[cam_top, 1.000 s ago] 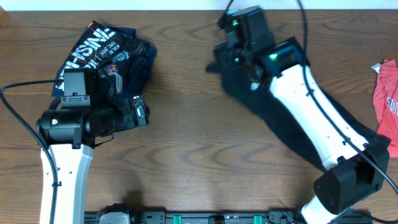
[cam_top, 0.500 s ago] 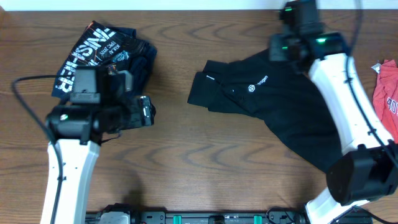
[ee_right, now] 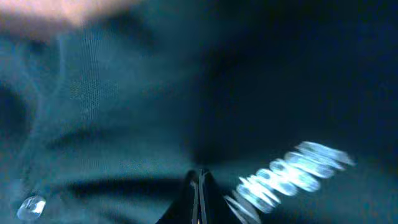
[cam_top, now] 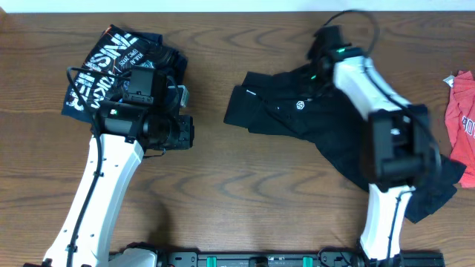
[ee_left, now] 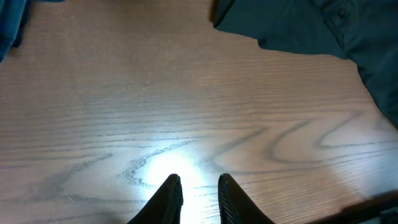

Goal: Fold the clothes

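The black T-shirt point(cam_top: 282, 119) lies crumpled at the centre right of the table, its small white round logo point(cam_top: 300, 106) facing up. My right gripper point(cam_top: 318, 73) is down on the shirt's upper part. In the right wrist view its jaws point(ee_right: 199, 173) are pressed together in the dark fabric point(ee_right: 124, 93), which creases toward the tips, beside blurred white text point(ee_right: 292, 174). My left gripper point(cam_top: 185, 132) hovers over bare wood left of the shirt. Its fingertips point(ee_left: 196, 180) stand a narrow gap apart with nothing between them. The shirt's edge point(ee_left: 311, 25) shows ahead of them.
A navy printed garment point(cam_top: 111, 59) lies bunched at the far left, partly under my left arm, and its edge point(ee_left: 9, 25) shows in the left wrist view. A red garment point(cam_top: 462, 111) sits at the right edge. The table is brown wood point(cam_top: 237, 193).
My right arm swung from the far table edge back onto the black T-shirt and its jaws closed. My left arm shifted right toward the shirt and its jaws narrowed.
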Available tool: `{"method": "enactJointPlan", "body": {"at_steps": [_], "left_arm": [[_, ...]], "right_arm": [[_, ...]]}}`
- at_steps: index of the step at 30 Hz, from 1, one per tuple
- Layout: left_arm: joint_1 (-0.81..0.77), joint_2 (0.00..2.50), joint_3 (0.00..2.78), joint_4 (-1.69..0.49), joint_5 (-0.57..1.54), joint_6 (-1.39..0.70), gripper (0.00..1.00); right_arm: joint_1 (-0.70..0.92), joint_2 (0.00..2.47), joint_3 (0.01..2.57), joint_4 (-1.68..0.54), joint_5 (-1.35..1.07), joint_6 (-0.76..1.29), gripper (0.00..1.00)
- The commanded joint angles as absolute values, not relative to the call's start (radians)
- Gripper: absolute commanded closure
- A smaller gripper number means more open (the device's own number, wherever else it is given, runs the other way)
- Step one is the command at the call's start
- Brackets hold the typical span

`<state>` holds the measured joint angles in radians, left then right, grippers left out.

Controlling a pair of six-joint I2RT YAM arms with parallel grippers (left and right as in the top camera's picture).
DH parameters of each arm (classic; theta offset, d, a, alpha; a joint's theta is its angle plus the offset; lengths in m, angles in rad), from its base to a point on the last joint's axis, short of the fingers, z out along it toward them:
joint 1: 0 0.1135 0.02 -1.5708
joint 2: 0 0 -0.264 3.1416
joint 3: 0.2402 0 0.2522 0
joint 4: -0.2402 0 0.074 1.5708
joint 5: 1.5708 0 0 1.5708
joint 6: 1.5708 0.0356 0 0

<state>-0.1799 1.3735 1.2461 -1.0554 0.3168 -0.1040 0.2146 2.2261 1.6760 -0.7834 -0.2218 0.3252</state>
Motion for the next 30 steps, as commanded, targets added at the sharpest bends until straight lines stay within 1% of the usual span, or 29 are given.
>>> {"method": "enactJointPlan", "body": {"at_steps": [1,4,7,9,12,14,16,18,22,23,24,26,27,28,30], "left_arm": [[-0.182,1.365,1.263,-1.061,0.316,-0.097,0.77],[-0.182,1.365,1.263,-1.061,0.316,-0.097,0.77],[-0.182,1.365,1.263,-1.062,0.303,-0.097,0.74],[-0.182,1.365,1.263,-1.065,0.277,-0.098,0.67],[-0.182,1.365,1.263,-1.069,0.248,-0.098,0.61],[-0.182,1.365,1.263,-1.069,0.240,-0.097,0.58],[-0.182,1.365,1.263,-1.069,0.238,-0.097,0.55],[-0.182,1.365,1.263,-1.070,0.237,-0.097,0.51],[-0.182,1.365,1.263,-1.068,0.237,-0.097,0.48],[-0.182,1.365,1.263,-1.068,0.237,-0.097,0.48],[-0.182,1.365,1.263,-1.066,0.237,-0.097,0.47],[-0.182,1.365,1.263,-1.060,0.238,-0.097,0.47],[-0.182,1.365,1.262,-1.057,0.238,-0.097,0.47],[-0.182,1.365,1.263,-1.053,0.238,-0.098,0.47],[-0.182,1.365,1.262,-1.036,0.244,-0.099,0.44]], "right_arm": [[0.292,2.296,1.672,-0.745,-0.332,0.388,0.99],[0.367,2.354,1.672,-0.706,-0.360,0.424,0.99],[0.458,2.390,1.672,-0.691,-0.395,0.426,0.99],[0.534,2.397,1.672,-0.701,-0.397,0.398,0.99],[0.616,2.386,1.672,-0.715,-0.395,0.329,0.99],[0.651,2.370,1.675,-0.730,-0.372,0.297,0.99],[0.657,2.337,1.680,-0.754,-0.308,0.299,0.99],[0.628,2.295,1.680,-0.769,-0.284,0.299,0.99],[0.498,2.174,1.680,-0.806,-0.285,0.287,0.99],[0.460,2.146,1.680,-0.815,-0.285,0.279,0.97],[0.415,2.111,1.680,-0.827,-0.285,0.274,0.92],[0.322,2.054,1.680,-0.853,-0.285,0.275,0.76],[0.279,2.032,1.680,-0.865,-0.285,0.275,0.67],[0.226,2.011,1.680,-0.877,-0.286,0.275,0.61],[0.131,1.991,1.680,-0.895,-0.293,0.275,0.55]]}}
